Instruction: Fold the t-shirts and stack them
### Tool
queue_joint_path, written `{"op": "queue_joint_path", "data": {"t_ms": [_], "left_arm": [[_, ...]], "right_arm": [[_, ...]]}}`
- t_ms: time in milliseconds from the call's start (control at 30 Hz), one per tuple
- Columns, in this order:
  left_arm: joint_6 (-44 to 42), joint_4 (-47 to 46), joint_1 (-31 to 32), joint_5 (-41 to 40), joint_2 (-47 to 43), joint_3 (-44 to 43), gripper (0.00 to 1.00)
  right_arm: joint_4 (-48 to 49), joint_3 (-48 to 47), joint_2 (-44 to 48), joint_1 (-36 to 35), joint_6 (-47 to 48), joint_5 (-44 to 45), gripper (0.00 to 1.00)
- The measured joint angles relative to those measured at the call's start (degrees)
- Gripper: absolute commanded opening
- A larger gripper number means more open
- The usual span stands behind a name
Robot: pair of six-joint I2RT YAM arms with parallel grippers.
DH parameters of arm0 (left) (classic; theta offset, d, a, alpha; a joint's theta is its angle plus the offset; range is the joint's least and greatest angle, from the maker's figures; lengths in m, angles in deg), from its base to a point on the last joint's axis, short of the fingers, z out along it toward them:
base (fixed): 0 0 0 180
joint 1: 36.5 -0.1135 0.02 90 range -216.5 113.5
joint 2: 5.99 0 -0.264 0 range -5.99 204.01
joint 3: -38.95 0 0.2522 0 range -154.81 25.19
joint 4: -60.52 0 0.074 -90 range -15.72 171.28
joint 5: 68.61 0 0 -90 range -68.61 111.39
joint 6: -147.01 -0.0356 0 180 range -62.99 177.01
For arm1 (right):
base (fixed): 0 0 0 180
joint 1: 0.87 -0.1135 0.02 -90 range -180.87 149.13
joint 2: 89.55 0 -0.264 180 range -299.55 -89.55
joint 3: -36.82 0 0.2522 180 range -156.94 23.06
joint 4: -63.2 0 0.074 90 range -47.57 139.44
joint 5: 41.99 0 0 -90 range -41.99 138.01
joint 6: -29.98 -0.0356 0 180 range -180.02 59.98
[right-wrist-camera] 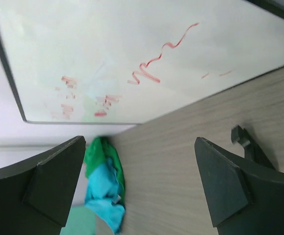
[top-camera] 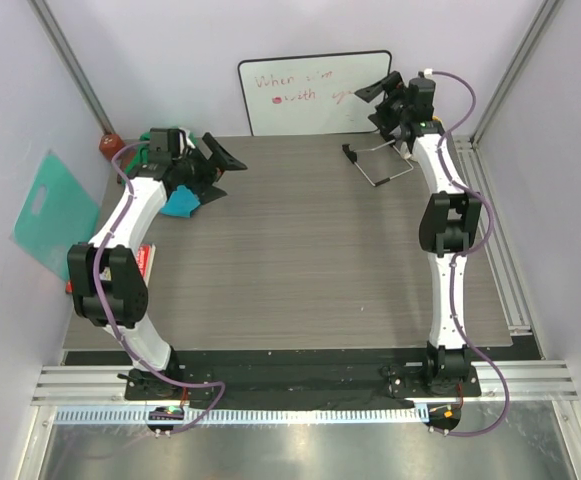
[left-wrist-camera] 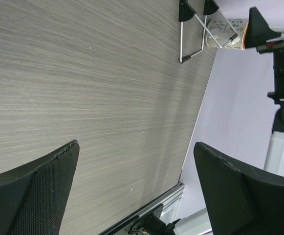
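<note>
The two t-shirts lie crumpled together at the table's far left corner. The turquoise-blue t-shirt (top-camera: pixel 180 204) (right-wrist-camera: pixel 104 188) shows under my left arm. The green t-shirt (top-camera: pixel 146 154) (right-wrist-camera: pixel 98 155) bunches behind and around it. My left gripper (top-camera: pixel 222 175) (left-wrist-camera: pixel 137 147) hangs open just right of the pile, pointing across the bare table, with nothing between its fingers. My right gripper (top-camera: pixel 372 105) (right-wrist-camera: pixel 139 147) stands open and empty at the far right, in front of the whiteboard (top-camera: pixel 315 92), facing the pile from across the table.
A wire stand (top-camera: pixel 375 165) (left-wrist-camera: pixel 193 34) sits at the back right, with a patterned mug (left-wrist-camera: pixel 224 32) beside it. A mint-teal plastic sheet (top-camera: pixel 55 210) leans on the left wall. A red object (top-camera: pixel 110 146) stands in the far left corner, and a red-and-white item (top-camera: pixel 148 260) lies by my left arm.
</note>
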Motion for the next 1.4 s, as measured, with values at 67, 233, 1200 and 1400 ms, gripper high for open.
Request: {"op": "queue_joint_path", "data": {"t_ms": [67, 233, 1200, 1400], "left_arm": [[0.0, 0.0, 0.0, 0.0, -0.4, 0.7, 1.00], [-0.2, 0.5, 0.0, 0.2, -1.8, 2.3, 1.00], [-1.4, 1.5, -1.3, -1.5, -4.0, 3.1, 1.00], [-1.5, 1.6, -1.4, -2.4, -4.1, 2.9, 1.00]], "right_arm": [[3.7, 0.0, -1.9, 0.4, -3.7, 0.8, 1.00], [11.1, 0.0, -6.4, 1.3, -11.5, 3.7, 1.00], [36.3, -8.3, -19.3, 4.7, -36.7, 10.2, 0.98], [38.8, -8.3, -20.2, 4.2, -37.6, 8.3, 0.97]]}}
